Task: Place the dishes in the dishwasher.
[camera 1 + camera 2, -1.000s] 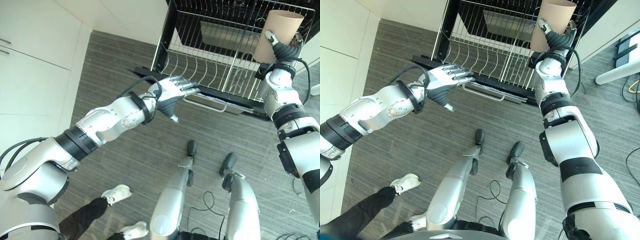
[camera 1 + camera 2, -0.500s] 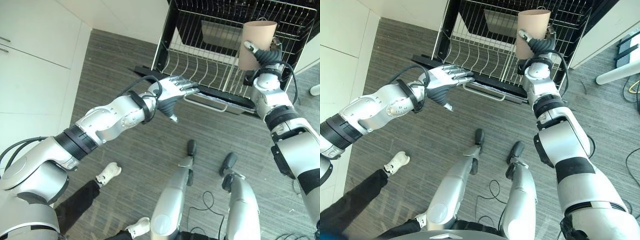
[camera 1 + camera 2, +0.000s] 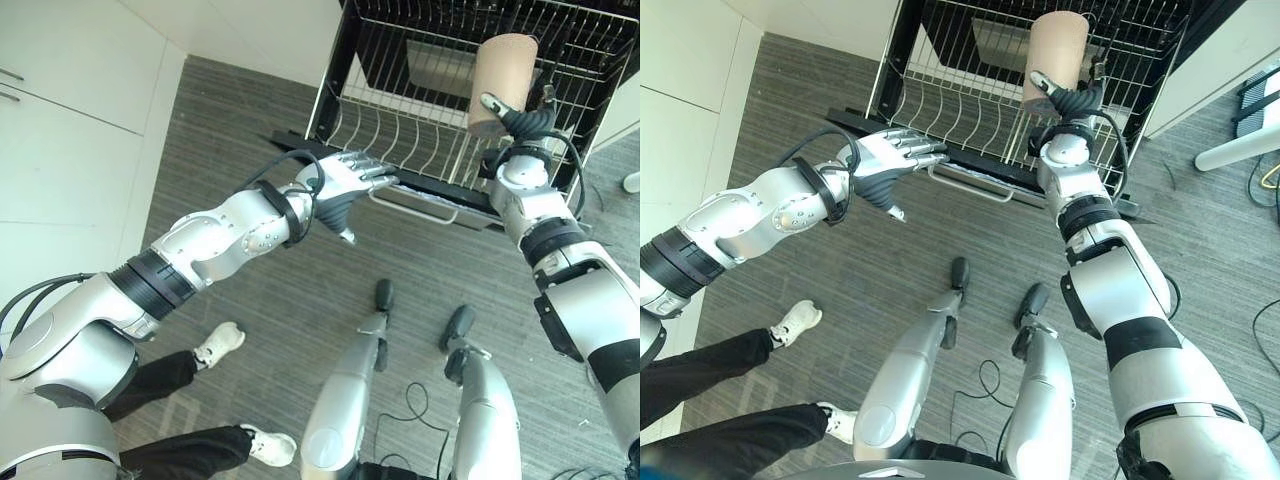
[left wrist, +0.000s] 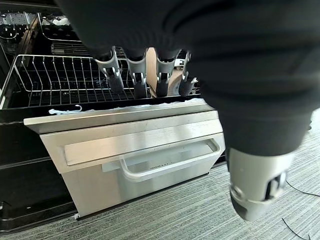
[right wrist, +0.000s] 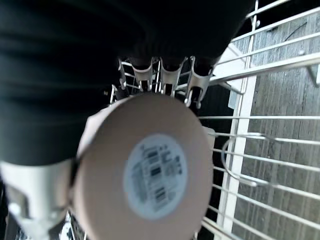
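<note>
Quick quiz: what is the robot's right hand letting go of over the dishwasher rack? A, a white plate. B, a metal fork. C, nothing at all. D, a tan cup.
D: the right hand is opening its fingers to let go of a tan cup above the wire rack, and the right wrist view shows the cup's labelled base.

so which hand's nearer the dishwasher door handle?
Left. The left hand hovers open right by the door handle, at the door's top edge. The right hand is off to the side above the wire rack, letting go of the beige cup.
</note>
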